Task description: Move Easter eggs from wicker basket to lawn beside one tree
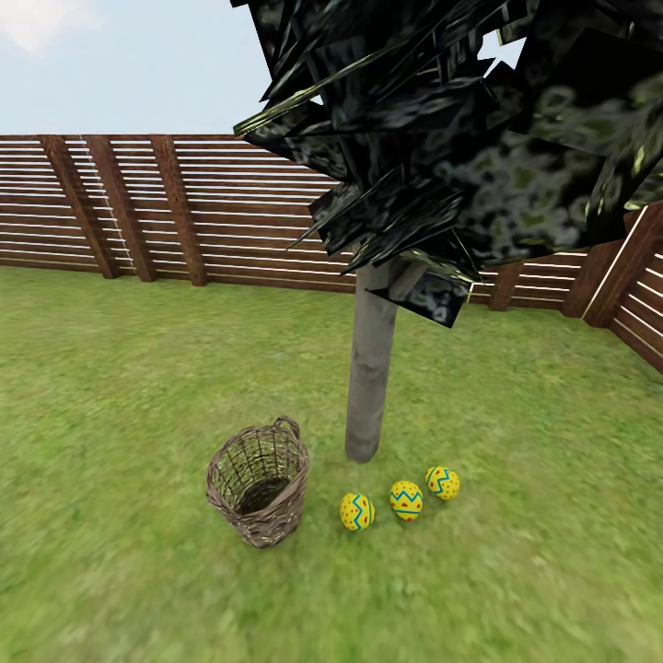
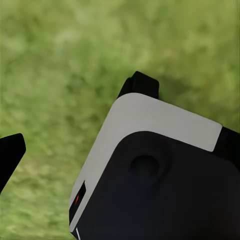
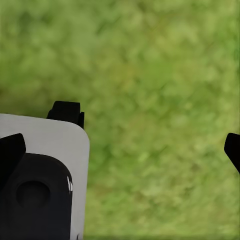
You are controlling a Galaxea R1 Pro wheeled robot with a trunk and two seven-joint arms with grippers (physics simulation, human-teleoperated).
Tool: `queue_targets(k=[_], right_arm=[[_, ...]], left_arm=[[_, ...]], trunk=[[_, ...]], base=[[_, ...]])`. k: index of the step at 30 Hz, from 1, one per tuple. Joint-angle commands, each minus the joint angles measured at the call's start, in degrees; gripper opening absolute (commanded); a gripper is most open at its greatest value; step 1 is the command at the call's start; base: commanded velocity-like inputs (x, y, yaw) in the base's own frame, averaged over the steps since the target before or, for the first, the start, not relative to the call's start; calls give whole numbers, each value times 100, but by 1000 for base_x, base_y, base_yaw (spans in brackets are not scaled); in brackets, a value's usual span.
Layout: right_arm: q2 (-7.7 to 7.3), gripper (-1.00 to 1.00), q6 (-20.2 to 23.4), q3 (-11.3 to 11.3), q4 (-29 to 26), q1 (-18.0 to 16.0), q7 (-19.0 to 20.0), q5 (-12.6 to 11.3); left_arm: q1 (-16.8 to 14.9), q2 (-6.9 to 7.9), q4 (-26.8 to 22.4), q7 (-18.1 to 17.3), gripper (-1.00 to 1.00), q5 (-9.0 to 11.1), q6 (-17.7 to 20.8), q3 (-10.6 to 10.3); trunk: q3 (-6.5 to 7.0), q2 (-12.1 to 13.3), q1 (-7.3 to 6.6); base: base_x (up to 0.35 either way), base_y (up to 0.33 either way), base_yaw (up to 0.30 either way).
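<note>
Three eggs [image 1: 406, 498] on lawn [image 1: 110, 387] at tree's [image 1: 370, 387] 6 o'clock; basket [image 1: 259, 482] empty. Both claws open, holding nothing.

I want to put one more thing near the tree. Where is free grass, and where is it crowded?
Free: the lawn left of the wicker basket, and right of the tree toward the fence. Crowded: between basket and trunk base, where three Easter eggs lie in a row.

A brown fence [image 1: 221, 207] of horizontal wooden slats with slanted posts runs across the back and turns a corner at the right. Pale blue sky [image 1: 129, 64] with a faint cloud shows above it.
</note>
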Motion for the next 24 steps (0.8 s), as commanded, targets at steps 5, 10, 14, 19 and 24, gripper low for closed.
queue_targets(k=[5,10,14,19,24], right_arm=[[-6,100,-30,-41,22,-7,-10,31],[-6,100,-30,-42,22,-7,-8,31],[-6,100,-30,-43,22,-7,-8,31],[-6,100,-30,-45,22,-7,-12,31],[-6,100,-30,-43,22,-7,-9,31]], left_arm=[[-2,3,-6,-11,100,32,20,-34],[-1,3,-5,-11,100,32,20,-34],[0,3,-6,-11,100,32,20,-34],[1,3,-6,-11,100,32,20,-34],[-2,3,-6,-11,100,32,20,-34]], trunk=[[-5,-3,0],[-5,-3,0],[-5,-3,0],[-5,-3,0],[-5,-3,0]], base=[[0,0,0],[0,0,0],[0,0,0],[0,0,0],[0,0,0]])
